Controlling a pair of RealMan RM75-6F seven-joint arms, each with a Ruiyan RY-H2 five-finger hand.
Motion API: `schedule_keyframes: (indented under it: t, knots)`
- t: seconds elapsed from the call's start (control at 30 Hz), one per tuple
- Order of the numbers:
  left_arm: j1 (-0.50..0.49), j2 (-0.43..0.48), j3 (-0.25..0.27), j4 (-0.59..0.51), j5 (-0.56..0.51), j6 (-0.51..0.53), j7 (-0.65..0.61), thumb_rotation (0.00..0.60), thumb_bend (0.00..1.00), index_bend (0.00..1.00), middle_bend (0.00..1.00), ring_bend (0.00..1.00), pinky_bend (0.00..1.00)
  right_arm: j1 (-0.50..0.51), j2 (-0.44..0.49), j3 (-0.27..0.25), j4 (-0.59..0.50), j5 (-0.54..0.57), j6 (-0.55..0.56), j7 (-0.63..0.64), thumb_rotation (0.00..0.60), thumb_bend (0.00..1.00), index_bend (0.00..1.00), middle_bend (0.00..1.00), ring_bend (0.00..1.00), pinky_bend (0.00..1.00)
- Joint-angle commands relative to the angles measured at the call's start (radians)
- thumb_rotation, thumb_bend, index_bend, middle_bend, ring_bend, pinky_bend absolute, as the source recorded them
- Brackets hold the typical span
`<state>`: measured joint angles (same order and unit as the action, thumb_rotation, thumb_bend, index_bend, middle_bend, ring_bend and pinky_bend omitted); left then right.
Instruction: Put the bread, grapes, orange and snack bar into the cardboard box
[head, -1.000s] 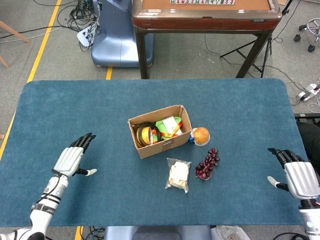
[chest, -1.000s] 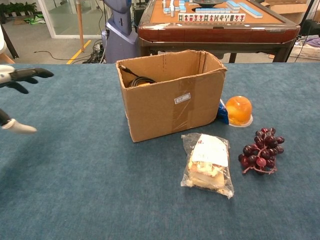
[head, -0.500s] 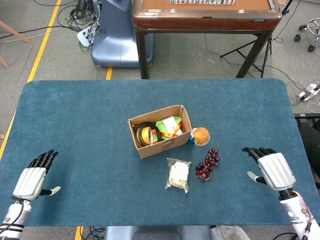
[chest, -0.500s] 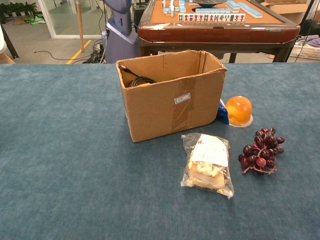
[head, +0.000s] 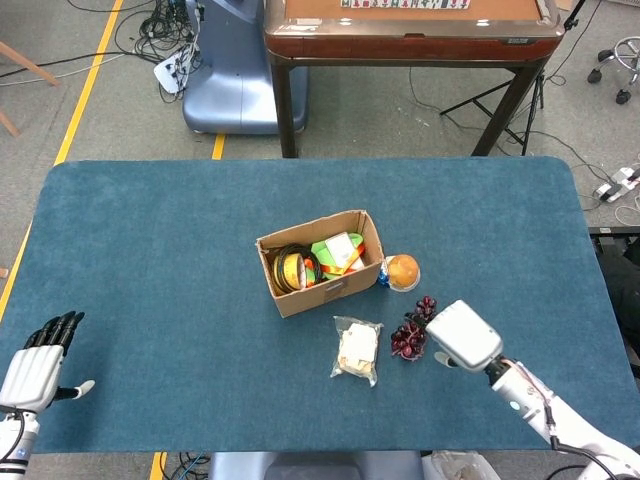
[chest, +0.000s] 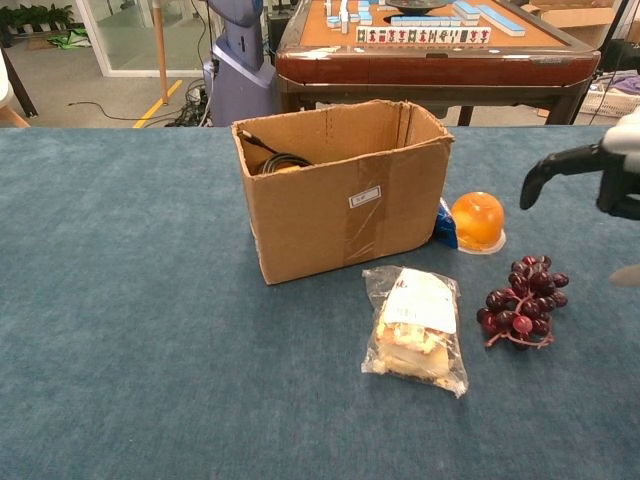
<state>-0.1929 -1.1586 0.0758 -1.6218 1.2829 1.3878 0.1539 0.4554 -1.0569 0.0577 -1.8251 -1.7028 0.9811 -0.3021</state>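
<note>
A: grapes (head: 411, 331) on the table (head: 150, 250), just right of the bagged bread (head: 357, 350), near the cardboard box (head: 318, 262). Looks like grapes get picked first?

B: I'd guess so. right hand (head: 462, 336) hovers above them, fingers (chest: 560, 165) apart, holding nothing; it needs to lower and close. left hand (head: 35, 367) sits open at the table edge

On the bench stood one cardboard box (chest: 345, 190), one bagged bread (chest: 416, 328), one bunch of grapes (chest: 522, 301) and one orange (chest: 477, 219) jelly cup; two hands showed.
</note>
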Motion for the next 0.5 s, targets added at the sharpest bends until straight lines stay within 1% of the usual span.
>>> schedule_keyframes:
  t: [0.03, 0.2, 0.3, 0.5]
  knots:
    - [0.004, -0.003, -0.007, 0.005, -0.001, -0.007, 0.000, 0.600, 0.00, 0.04, 0.06, 0.06, 0.12, 0.068, -0.024, 0.010, -0.032, 0.023, -0.089, -0.077, 0.600, 0.00, 0.29, 0.99, 1.00, 0.99]
    - [0.010, -0.007, -0.020, 0.014, -0.002, -0.019, 0.000, 0.600, 0.00, 0.04, 0.06, 0.06, 0.12, 0.134, -0.059, 0.023, -0.035, 0.062, -0.178, -0.148, 0.600, 0.00, 0.29, 1.00, 1.00, 1.00]
    - [0.013, -0.009, -0.028, 0.021, -0.010, -0.029, 0.005, 0.600, 0.00, 0.04, 0.06, 0.06, 0.12, 0.165, -0.086, 0.030, -0.021, 0.085, -0.213, -0.197, 0.600, 0.00, 0.28, 1.00, 1.00, 1.00]
    - [0.019, -0.009, -0.041, 0.027, -0.015, -0.043, 0.002, 0.600, 0.00, 0.04, 0.06, 0.06, 0.12, 0.215, -0.134, 0.026, -0.001, 0.131, -0.275, -0.309, 0.600, 0.00, 0.21, 1.00, 1.00, 1.00]
